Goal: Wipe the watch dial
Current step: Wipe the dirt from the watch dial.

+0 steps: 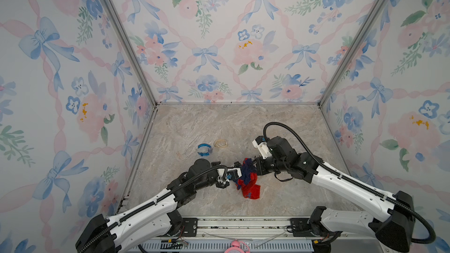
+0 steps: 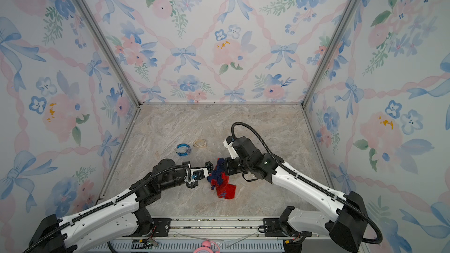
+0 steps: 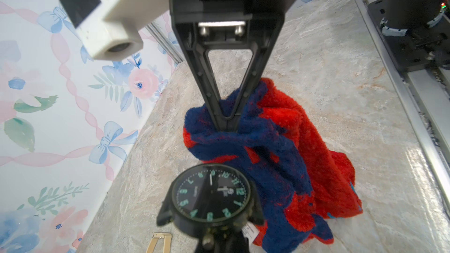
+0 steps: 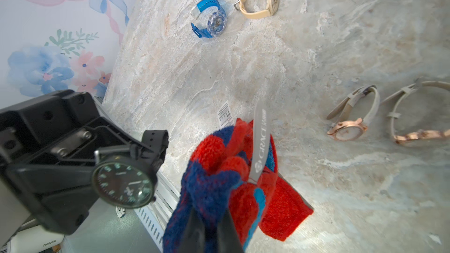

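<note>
Left claw (image 3: 220, 244) gripped watch (image 3: 210, 199), apparently clear of table (image 3: 341, 69), dial (image 4: 123, 184) turned outward for wiping. Right claw (image 3: 226, 127) pinched bunched cloth (image 3: 267, 154) as pad, just beside watch at its 4 o'clock in both top views. Contact unclear.

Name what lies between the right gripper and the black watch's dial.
The red and blue cloth, pinched in the right gripper, bunches between it and the black watch's dial; the left wrist view shows this.
</note>
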Controlling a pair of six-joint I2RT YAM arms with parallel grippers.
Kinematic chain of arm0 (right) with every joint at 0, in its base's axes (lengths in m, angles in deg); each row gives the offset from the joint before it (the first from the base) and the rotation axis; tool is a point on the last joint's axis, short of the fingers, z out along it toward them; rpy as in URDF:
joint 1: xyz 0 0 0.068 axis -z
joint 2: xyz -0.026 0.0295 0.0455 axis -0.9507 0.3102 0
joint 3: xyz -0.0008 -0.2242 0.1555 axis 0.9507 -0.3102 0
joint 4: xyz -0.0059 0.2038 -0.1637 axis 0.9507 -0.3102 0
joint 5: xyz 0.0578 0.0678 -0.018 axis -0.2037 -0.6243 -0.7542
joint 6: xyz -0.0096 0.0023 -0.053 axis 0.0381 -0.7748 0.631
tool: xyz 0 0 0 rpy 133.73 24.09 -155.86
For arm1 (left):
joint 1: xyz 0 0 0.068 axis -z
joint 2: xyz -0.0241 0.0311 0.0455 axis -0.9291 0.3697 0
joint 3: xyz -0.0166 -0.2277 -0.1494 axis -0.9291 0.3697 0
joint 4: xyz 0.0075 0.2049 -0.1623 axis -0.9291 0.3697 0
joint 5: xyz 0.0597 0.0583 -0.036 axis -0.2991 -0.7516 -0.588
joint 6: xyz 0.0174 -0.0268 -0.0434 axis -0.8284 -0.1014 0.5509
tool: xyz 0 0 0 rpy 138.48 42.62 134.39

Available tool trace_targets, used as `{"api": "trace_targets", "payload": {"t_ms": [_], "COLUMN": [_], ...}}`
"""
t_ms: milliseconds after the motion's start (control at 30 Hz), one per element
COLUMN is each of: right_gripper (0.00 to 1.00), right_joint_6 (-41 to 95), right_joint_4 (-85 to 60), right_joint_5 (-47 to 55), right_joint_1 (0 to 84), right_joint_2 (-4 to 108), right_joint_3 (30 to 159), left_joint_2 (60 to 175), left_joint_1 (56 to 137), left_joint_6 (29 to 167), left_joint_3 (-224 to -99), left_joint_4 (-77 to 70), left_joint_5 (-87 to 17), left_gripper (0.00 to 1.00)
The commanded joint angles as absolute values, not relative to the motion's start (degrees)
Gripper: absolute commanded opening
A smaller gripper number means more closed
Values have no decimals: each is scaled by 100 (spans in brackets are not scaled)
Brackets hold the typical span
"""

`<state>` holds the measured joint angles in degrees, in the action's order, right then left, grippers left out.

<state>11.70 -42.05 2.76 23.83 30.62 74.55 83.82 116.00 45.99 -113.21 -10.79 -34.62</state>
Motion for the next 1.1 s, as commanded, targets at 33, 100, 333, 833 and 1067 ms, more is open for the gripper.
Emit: {"api": "trace_targets", "payload": {"t_ms": [33, 100, 333, 833, 1067], "right_gripper": [0, 0, 0, 0, 0], "right_joint_6": [1096, 1105, 1105, 973, 973], "right_joint_4": [-4313, -4302, -4043, -3793, -4132], "right_joint_5": [232, 235, 149, 24, 85], "right_joint_1": [2221, 2054, 1653, 2375, 2491], "right_joint_2": [2909, 3008, 3633, 3700, 3103], "right_joint_3": [7879, 8036, 8358, 7426, 7467], "left_joint_2": [8319, 8315, 8352, 8289, 8315], "left_joint_1": [11629, 11629, 11627, 11629, 11628], "left_joint_6": [4537, 4535, 4538, 4540, 4541], "left_joint_3": [-11396, -11397, -11416, -11392, -11393], "left_joint_4": [-1251, -1239, -1214, -1257, -1250], "left_joint_5": [-3380, -3364, -3329, -3322, -3329], "left_gripper": [5, 4, 5, 4, 4]}}
